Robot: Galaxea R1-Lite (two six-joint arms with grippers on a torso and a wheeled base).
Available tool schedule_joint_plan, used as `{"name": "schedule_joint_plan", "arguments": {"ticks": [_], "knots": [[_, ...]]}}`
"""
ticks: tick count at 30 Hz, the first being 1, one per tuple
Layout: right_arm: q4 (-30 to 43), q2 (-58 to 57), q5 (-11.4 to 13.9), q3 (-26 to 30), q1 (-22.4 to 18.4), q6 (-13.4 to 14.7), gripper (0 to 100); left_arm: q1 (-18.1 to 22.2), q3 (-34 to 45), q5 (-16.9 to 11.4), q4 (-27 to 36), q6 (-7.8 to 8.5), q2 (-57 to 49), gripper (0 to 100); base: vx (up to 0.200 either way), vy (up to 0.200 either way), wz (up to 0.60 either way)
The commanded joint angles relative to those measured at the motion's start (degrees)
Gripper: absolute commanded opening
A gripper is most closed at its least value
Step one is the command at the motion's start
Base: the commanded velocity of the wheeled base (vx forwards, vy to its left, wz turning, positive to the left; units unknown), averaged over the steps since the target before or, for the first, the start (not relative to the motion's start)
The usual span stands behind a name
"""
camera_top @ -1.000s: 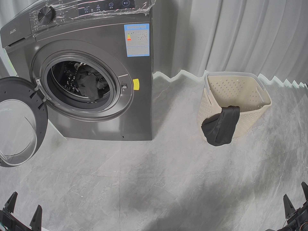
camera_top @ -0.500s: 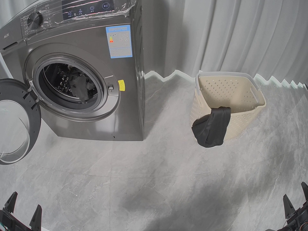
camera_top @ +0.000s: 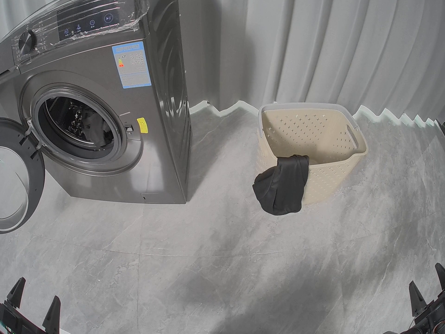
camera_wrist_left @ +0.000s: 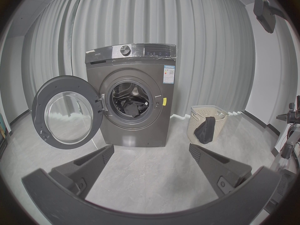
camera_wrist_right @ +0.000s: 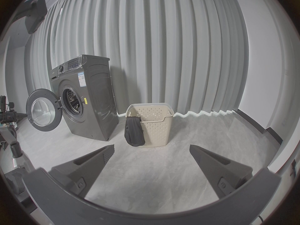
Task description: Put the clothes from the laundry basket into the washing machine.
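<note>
A grey front-loading washing machine (camera_top: 97,117) (camera_wrist_left: 137,94) (camera_wrist_right: 87,94) stands at the left with its round door (camera_top: 14,177) (camera_wrist_left: 67,111) swung open. Dark clothes (camera_wrist_left: 132,105) lie inside the drum. A cream perforated laundry basket (camera_top: 324,135) (camera_wrist_left: 215,116) (camera_wrist_right: 156,122) sits on the floor to the machine's right. A black garment (camera_top: 280,184) (camera_wrist_left: 205,130) (camera_wrist_right: 133,131) hangs over its near rim. My left gripper (camera_top: 33,305) (camera_wrist_left: 151,163) is open and empty, low at the near left. My right gripper (camera_top: 429,288) (camera_wrist_right: 151,164) is open and empty at the near right, far from the basket.
Grey tiled floor (camera_top: 222,256) stretches open between me and both the machine and the basket. White pleated curtains (camera_top: 324,42) line the back wall behind them.
The whole head view has shifted: machine and basket now sit further left in the picture, so the camera moved right. Both grippers have moved along with the camera and stay open.
</note>
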Motion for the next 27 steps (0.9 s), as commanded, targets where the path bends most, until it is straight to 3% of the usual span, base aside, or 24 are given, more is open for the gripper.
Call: {"name": "schedule_joint_plan", "arguments": {"ticks": [1,3,18,27], "knots": [[0.0,-0.8,0.0,0.7,0.0,0.0,100,0.0,0.8,0.0,0.0,0.09,-0.7,100,0.0,0.0,0.0],[0.0,-0.8,0.0,0.7,0.0,0.0,100,0.0,0.8,0.0,0.0,0.09,-0.7,100,0.0,0.0,0.0],[0.0,-0.8,0.0,0.7,0.0,0.0,100,0.0,0.9,-0.1,0.0,0.45,-0.7,100,0.0,-0.2,0.0],[0.0,-0.8,0.0,0.7,0.0,0.0,100,0.0,0.8,-0.2,0.0,0.27,-0.7,100,0.0,0.0,0.0]]}}
